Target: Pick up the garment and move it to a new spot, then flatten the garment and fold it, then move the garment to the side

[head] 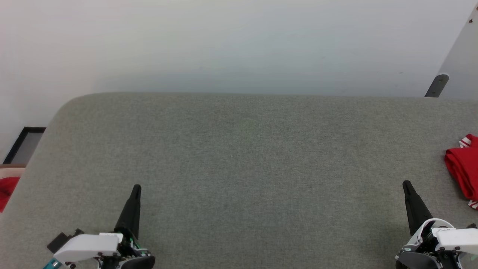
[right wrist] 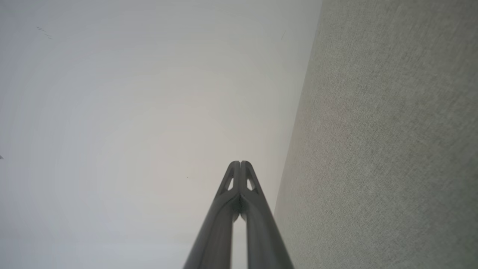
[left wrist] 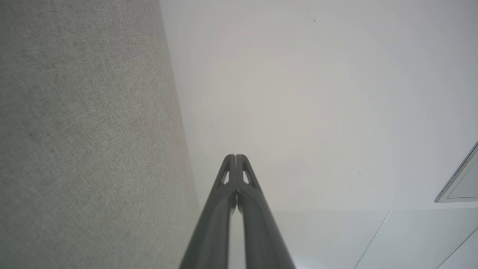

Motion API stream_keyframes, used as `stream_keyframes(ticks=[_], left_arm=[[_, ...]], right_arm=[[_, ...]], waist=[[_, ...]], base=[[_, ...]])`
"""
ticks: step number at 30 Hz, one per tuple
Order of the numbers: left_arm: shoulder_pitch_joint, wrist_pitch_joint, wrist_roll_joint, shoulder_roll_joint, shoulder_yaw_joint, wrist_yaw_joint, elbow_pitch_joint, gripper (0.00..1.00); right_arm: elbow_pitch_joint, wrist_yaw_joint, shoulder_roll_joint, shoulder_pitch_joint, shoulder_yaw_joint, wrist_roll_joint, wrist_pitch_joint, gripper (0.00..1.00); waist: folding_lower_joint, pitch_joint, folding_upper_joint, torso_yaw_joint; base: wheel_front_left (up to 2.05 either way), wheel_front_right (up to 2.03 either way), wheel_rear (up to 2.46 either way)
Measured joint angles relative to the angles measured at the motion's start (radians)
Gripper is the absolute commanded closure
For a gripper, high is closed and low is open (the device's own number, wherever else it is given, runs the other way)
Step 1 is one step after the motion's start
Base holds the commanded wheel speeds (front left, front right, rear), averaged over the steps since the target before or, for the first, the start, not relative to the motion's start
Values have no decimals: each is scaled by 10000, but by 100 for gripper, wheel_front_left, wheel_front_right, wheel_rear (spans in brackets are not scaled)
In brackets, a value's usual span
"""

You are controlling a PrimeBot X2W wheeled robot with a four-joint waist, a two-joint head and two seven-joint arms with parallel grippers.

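No readable text, label or number anywhere.

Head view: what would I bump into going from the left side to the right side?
red thing → left gripper → right gripper → garment

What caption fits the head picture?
Left gripper and right gripper, both shut, over grey surface; red garment at right edge.

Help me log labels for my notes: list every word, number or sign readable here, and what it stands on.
None can be read.
The garment at the table's right edge shows only red cloth and white-striped trim; no lettering faces the camera.
The table and wall bear no marks.
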Motion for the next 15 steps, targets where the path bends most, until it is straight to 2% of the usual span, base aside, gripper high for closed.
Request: stream_keyframes(ticks=[15], left_arm=[[0,0,0,0,0,0,0,100]], right_arm=[[0,0,0,0,0,0,0,100]], waist=[[0,0,0,0]], base=[[0,0,0]])
